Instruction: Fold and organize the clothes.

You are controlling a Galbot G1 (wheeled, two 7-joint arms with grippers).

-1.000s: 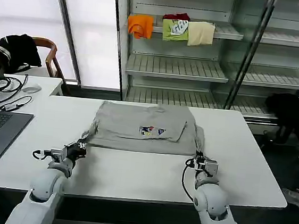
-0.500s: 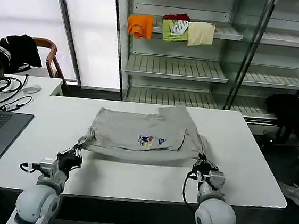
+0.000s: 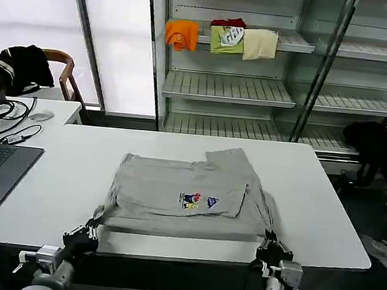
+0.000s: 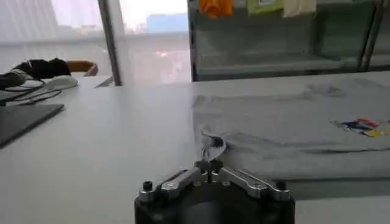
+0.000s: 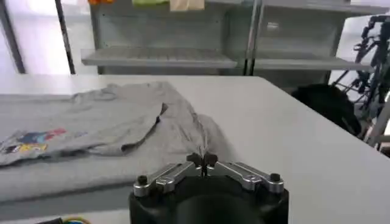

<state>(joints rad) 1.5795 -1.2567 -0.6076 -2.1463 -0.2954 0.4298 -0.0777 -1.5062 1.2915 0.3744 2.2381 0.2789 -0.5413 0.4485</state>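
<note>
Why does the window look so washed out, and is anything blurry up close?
Head view: daylight overexposes the window, while the T-shirt and table stay evenly lit, with a thin shadow under the shirt's near hem. Left wrist view: the left gripper looks soft, the shelves hazy. Right wrist view: the right gripper, pinching the shirt, is slightly blurred.

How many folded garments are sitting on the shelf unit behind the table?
4: on the top shelf, an orange one, a green one, a cream one, and a red one on the green. Others may be hidden.
</note>
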